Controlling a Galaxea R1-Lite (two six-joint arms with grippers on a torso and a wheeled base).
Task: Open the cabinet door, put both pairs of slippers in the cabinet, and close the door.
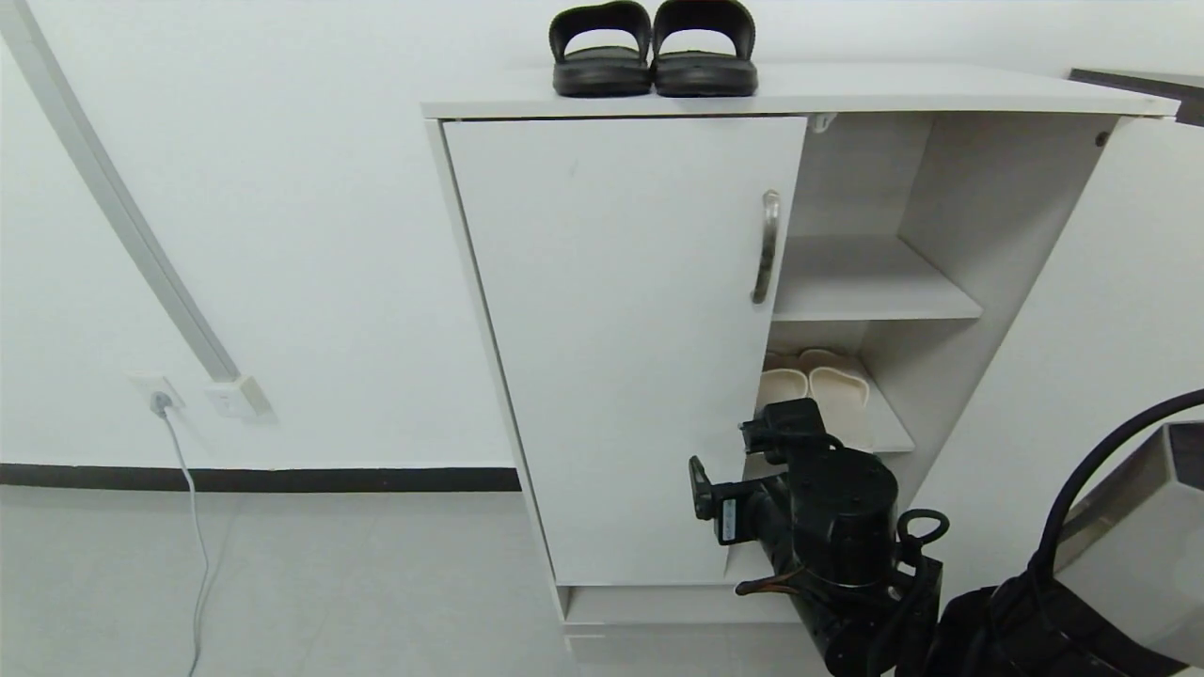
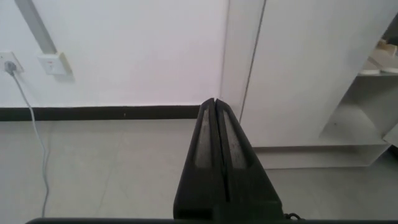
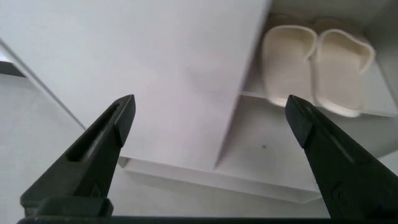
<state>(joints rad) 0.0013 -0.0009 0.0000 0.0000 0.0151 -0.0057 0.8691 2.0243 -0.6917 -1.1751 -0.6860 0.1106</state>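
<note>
R gripper [image 3: 209,109]: two black wedge-shaped fingers spread wide, nothing between them. It sits low in front of the cabinet [image 1: 847,89], a white, smooth, matte laminate box with square edges.

Straight ahead of it, framed between the fingers, is the flat face of the shut L door [image 1: 621,348]. Well above the gripper on that door's edge is a slim curved metal handle [image 1: 768,246], brushed finish.

The R door [image 1: 1082,376] hangs wide open, off to the gripper's right.

Cream slippers [image 3: 289,62]: just ahead of and a bit above the R gripper, inside the open half. They are soft-looking, rounded and smooth, side by side and touching, on the lower shelf [image 1: 892,434]. The bare upper shelf [image 1: 865,282] is one level higher.

Black slippers [image 1: 602,73]: far above the gripper, on the cabinet top. They are matte, rubbery-looking slides w/ broad arched straps and thick soles, the pair pressed together.

L gripper [image 2: 215,112]: long black fingers pressed flat together, no gap, holding nothing. It is low over the pale tiled floor [image 1: 282,583], aimed where the cabinet's side meets the white wall. A dark skirting strip [image 1: 254,480] runs ahead of it.

Off to its left are a wall socket [image 1: 158,390] w/ a thin grey cable [image 1: 193,527] trailing down, and a slanted plastic conduit [image 1: 113,197].
</note>
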